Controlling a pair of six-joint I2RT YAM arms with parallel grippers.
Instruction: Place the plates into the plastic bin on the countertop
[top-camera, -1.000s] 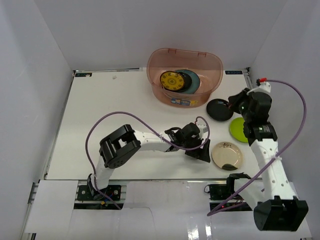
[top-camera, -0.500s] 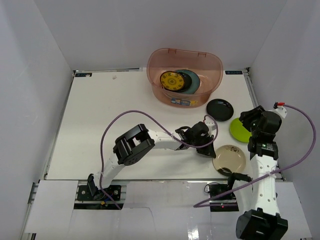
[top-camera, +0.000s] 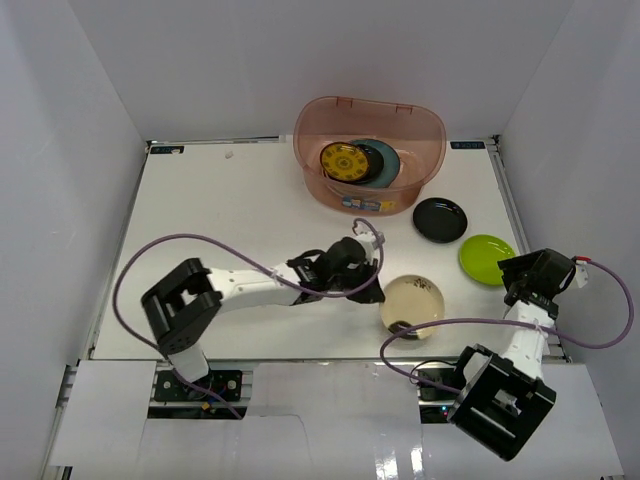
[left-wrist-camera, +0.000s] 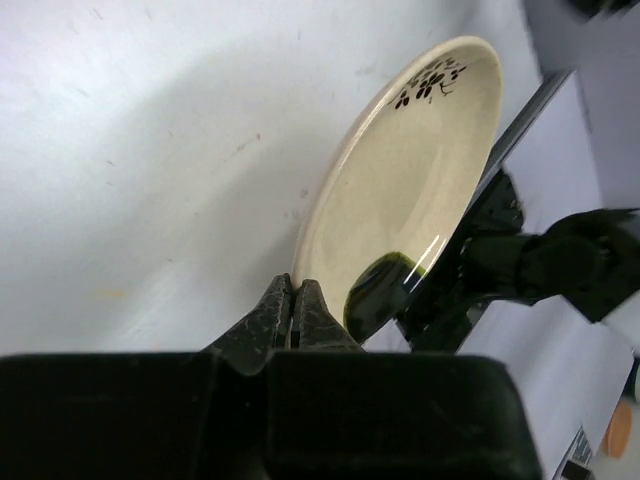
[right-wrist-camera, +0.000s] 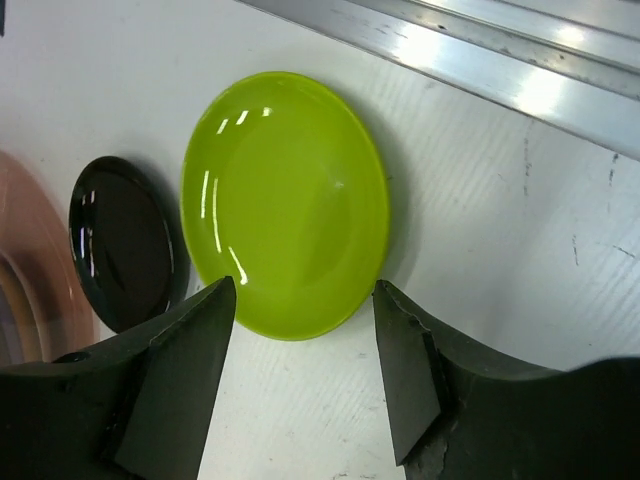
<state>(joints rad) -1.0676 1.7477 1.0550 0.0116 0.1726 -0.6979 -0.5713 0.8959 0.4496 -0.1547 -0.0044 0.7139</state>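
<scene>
Your left gripper (left-wrist-camera: 295, 300) pinches the cream plate (left-wrist-camera: 410, 180) by its left rim; judge it stiff, glossy, slippery, breakable; your right gripper (right-wrist-camera: 300, 300) is spread.

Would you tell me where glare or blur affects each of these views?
Top external: even, soft light, sharp except for the motion-blurred left arm. Left wrist: the left tool is a dark, defocused mass, and a bright streak sits by the dark patch on the cream plate. Right wrist: white glints on the lime green plate, strong glare on the metal rail.
</scene>
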